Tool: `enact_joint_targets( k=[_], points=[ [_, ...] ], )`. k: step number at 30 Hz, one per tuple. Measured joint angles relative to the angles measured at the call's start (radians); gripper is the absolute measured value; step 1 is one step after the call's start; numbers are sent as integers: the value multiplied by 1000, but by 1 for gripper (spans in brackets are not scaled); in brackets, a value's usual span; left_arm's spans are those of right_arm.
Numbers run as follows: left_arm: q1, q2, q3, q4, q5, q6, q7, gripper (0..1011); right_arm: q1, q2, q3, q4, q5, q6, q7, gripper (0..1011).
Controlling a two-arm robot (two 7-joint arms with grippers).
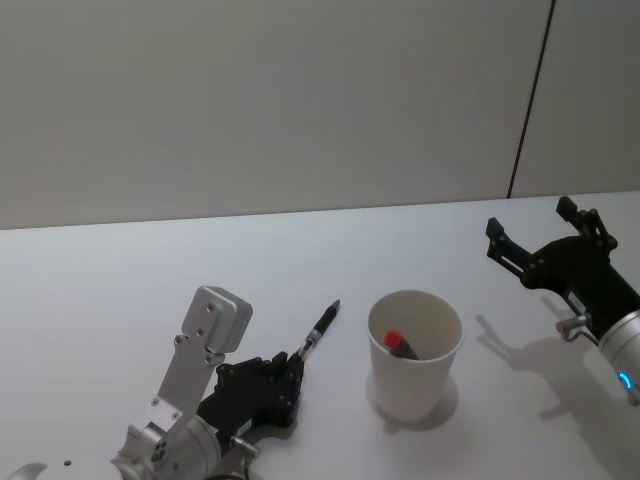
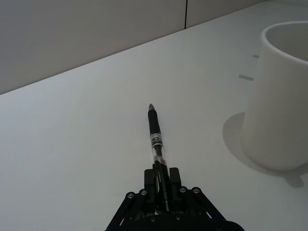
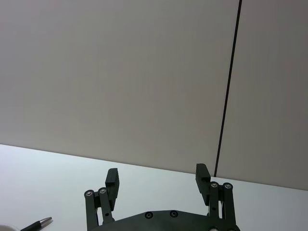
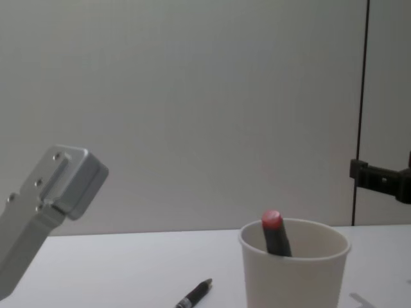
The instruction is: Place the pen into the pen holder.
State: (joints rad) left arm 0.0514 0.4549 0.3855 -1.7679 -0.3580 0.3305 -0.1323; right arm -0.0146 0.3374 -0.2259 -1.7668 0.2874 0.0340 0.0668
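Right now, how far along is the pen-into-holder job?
Done: a red-capped pen stands in the pen holder. In hand: the left gripper is shut on the black pen at its rear end, low at the holder's left, tip pointing forward. Left: lift it over the rim and release. The right gripper is open, off to the right.

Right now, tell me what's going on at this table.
The left hand is shut on a black pen, low at the white table just left of the pen holder, a paper cup. The pen's tip points away from the robot. The pen holder stands upright with a red-capped pen already inside. The right hand is open, raised to the holder's right, holding nothing.
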Motion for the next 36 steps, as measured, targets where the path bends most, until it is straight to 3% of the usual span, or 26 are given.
enact_joint_targets(
  k=[17,36],
  points=[
    [2,4,-5,0,2,-30,10,186,0,0,0,0,0,0,0,1001],
    [15,24,-60,-68,-32,-241,101,186,0,0,0,0,0,0,0,1001]
  ],
)
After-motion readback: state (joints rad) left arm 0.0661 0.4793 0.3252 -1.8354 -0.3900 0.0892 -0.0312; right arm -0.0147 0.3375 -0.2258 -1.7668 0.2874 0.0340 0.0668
